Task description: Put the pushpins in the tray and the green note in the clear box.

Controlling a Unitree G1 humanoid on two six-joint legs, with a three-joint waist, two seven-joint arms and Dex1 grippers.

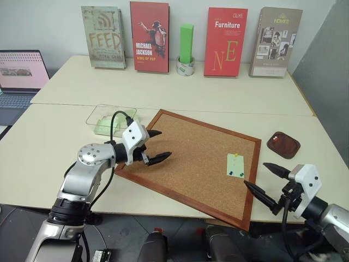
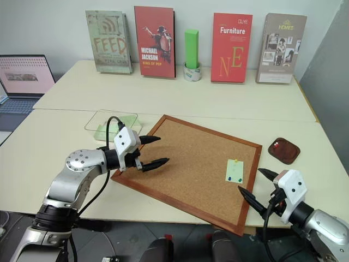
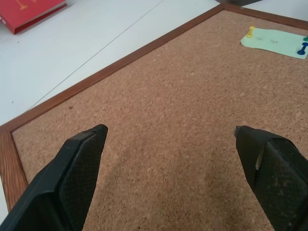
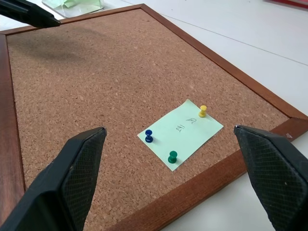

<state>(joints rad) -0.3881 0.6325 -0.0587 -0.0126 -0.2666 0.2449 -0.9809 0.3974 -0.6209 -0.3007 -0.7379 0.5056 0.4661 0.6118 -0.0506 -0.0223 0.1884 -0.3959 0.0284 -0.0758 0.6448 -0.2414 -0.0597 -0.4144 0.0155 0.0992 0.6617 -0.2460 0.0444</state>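
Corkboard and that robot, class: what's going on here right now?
A green note is pinned to the corkboard by three pushpins: yellow, blue and green. The right tool hangs open just off the board's near corner, closest to the note; the left tool hangs open over the board's left side. The tray already holds something small and red; the clear box holds green paper.

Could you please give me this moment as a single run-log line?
left gripper: open, over corkboard | right gripper: open, empty | green note: pinned by three pushpins | tray: one red pin
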